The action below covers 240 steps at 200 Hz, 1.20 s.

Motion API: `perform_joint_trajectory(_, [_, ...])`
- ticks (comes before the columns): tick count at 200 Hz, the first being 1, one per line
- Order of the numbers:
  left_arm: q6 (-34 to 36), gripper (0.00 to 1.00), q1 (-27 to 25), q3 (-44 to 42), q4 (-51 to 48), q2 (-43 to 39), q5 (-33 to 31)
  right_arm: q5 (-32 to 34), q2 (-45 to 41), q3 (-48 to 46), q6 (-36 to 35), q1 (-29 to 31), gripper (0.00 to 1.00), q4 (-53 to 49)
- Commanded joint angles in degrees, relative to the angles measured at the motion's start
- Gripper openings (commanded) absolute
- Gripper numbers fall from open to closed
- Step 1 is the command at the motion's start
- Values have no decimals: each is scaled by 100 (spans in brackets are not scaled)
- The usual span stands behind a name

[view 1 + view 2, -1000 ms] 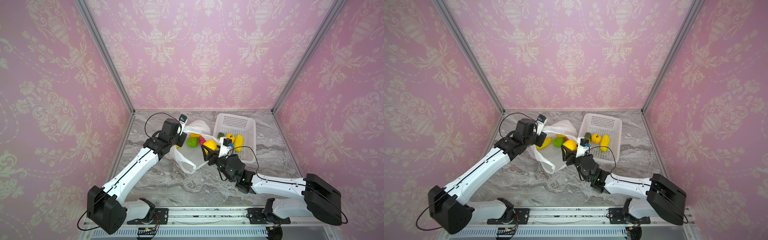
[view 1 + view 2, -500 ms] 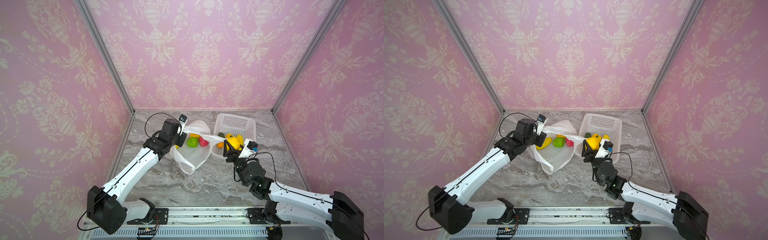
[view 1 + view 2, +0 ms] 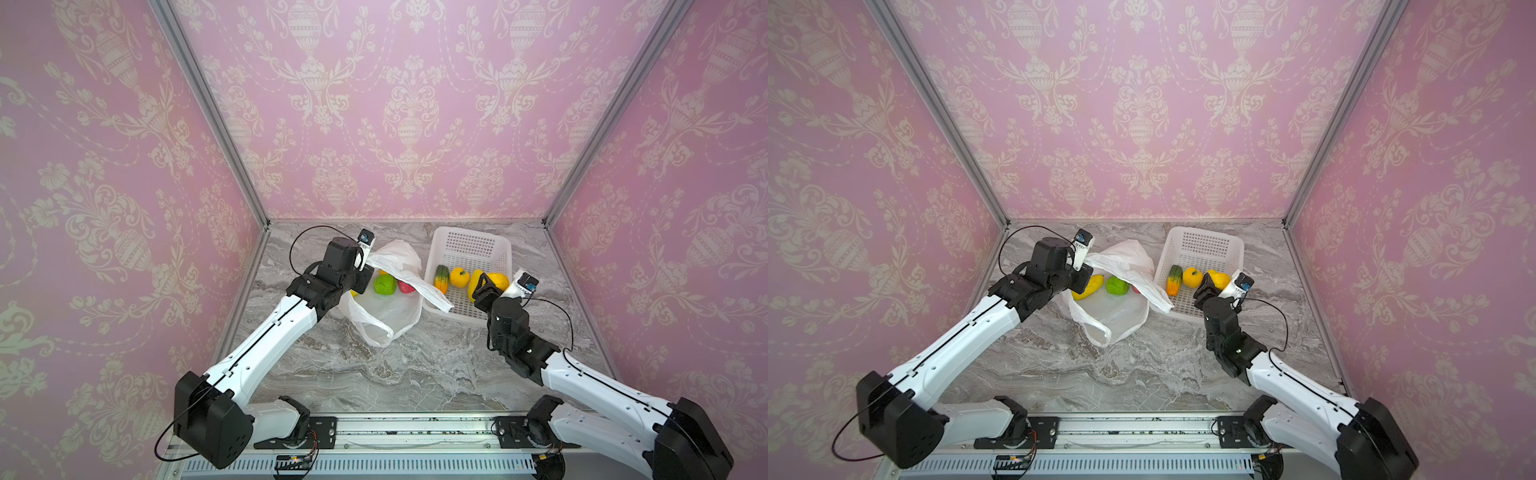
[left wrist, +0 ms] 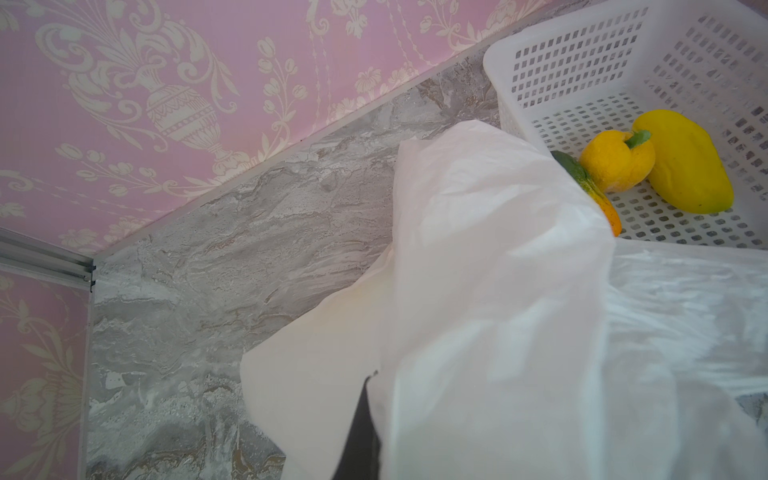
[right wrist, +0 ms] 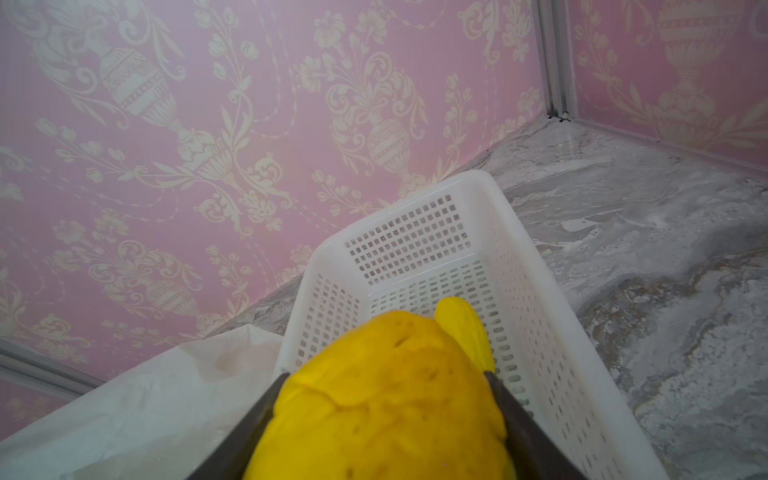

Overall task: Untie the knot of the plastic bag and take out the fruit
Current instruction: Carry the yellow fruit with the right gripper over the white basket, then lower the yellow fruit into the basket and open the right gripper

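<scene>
Evidently, on the counter (image 3: 374, 374) the plastic bag (image 3: 386, 309) lies beside the basket (image 3: 469, 245), its mouth held open by the left hand (image 3: 366, 266) clenched on its rim to expose the fruit (image 3: 384, 285) inside, while the right hand (image 3: 488, 287) grasps a yellow fruit (image 5: 374, 415) over the basket, likely for dropping.

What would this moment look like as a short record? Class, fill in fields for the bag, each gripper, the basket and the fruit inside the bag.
plastic bag: open on the marble table, no knot showing
left gripper: shut on the bag's raised edge
right gripper: shut on a lumpy yellow fruit, over the basket's near end
white basket: holds a green-to-orange fruit, a yellow pepper and a long yellow fruit
inside bag: green fruit, pink-red fruit, curved yellow fruit
</scene>
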Motion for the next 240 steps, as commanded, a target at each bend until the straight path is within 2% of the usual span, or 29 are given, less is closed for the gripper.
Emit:
perform_joint_trajectory(1, [-71, 0, 31, 174, -112, -10, 78, -412, 438, 504, 353, -275, 56, -750])
perform_joint_trajectory(44, [-73, 0, 33, 168, -113, -32, 76, -1613, 1823, 1695, 444, -923, 55, -1767])
perform_joint_trajectory(95, [-57, 0, 35, 170, -111, -24, 68, -2772, 3371, 2645, 650, -1190, 55, -2068])
perform_joint_trajectory(115, [-57, 0, 35, 166, -103, -16, 79, -2932, 3740, 2858, 694, -1207, 56, -2084])
perform_joint_trajectory(150, [-68, 1, 35, 174, -117, -24, 81, -2994, 4167, 3082, 750, -1226, 64, -2141])
perform_joint_trajectory(157, [-71, 1, 35, 170, -109, -24, 79, -3002, 4199, 3099, 766, -1227, 68, -2120])
perform_joint_trajectory(180, [-66, 0, 35, 175, -116, -24, 79, -3021, 4257, 3065, 781, -1243, 78, -2037])
perform_joint_trajectory(240, [-71, 1, 35, 174, -112, -37, 90, -3012, 3986, 2745, 809, -1243, 88, -1713])
